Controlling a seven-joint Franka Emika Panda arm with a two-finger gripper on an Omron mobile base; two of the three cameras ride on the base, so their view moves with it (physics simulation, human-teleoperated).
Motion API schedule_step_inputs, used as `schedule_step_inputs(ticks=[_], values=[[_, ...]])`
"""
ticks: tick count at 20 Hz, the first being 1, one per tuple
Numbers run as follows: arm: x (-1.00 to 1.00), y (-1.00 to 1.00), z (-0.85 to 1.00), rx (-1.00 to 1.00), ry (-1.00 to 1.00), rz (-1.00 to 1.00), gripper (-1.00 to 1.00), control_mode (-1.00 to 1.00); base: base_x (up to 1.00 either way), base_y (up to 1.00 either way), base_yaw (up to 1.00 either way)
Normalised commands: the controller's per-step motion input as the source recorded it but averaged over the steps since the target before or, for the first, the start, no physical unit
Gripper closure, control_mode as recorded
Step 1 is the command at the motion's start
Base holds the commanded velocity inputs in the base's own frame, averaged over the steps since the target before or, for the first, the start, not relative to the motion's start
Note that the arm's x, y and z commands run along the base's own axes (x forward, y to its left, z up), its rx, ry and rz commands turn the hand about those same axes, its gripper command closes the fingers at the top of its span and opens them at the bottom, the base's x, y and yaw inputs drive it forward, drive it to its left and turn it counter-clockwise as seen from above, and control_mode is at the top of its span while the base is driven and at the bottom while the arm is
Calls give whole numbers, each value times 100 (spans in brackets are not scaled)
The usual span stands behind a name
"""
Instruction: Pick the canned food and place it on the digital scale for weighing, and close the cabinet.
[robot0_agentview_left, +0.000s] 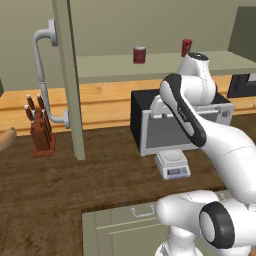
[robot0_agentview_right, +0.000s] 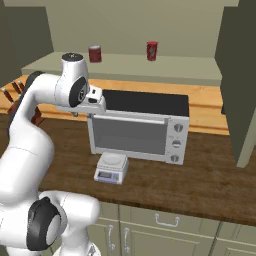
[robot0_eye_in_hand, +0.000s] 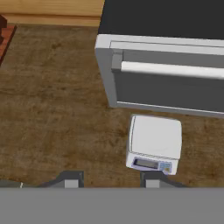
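On the open cabinet (robot0_agentview_right: 125, 62) shelf: canned food (robot0_agentview_right: 94, 53) upright toward the left, taller bright red can (robot0_agentview_right: 152, 50) upright further right, the two well apart. Same pair visible from the left base view: canned food (robot0_agentview_left: 139, 54), red can (robot0_agentview_left: 186, 47). Cabinet door (robot0_agentview_left: 67, 75) swung open, seen edge-on at left with its tubular bar handle (robot0_agentview_left: 42, 70); second open door (robot0_agentview_right: 242, 85) at right of the right base view.

Below the shelf, on the dark wood counter (robot0_agentview_right: 210, 175): toaster oven (robot0_agentview_right: 140, 127), door shut, contents not discernible through the glass. Digital scale (robot0_agentview_right: 111, 168) just in front of the oven's left lower corner, platform bare, display facing the robot. Same scale at (robot0_agentview_left: 172, 165) and (robot0_eye_in_hand: 154, 143).

Left end of counter: knife block (robot0_agentview_left: 41, 131) holding several knives, handles up.

Beneath the counter edge: drawer unit (robot0_agentview_right: 165, 220) with small handles, all fronts shut.

Gripper (robot0_eye_in_hand: 109, 179) held above the counter, pointing down, beside the upper left of the oven. Fingertips (robot0_eye_in_hand: 71, 179) set well apart, nothing between them; right tip just overlaps the near edge of the scale in the hand view. Gripper well apart from the canned food.
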Motion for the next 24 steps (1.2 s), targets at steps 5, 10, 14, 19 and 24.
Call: schedule_step_inputs(ticks=[5,10,14,19,24], values=[[-56,-4,0,-1,-13,0,-100,-100,0,0,0],[-97,-3,56,0,-57,0,-100,-100,0,0,0],[-54,1,99,1,-37,0,-100,-100,0,0,0],[-25,0,100,1,-18,0,-100,-100,0,0,0],[0,12,99,0,-5,0,-100,-100,0,0,0]])
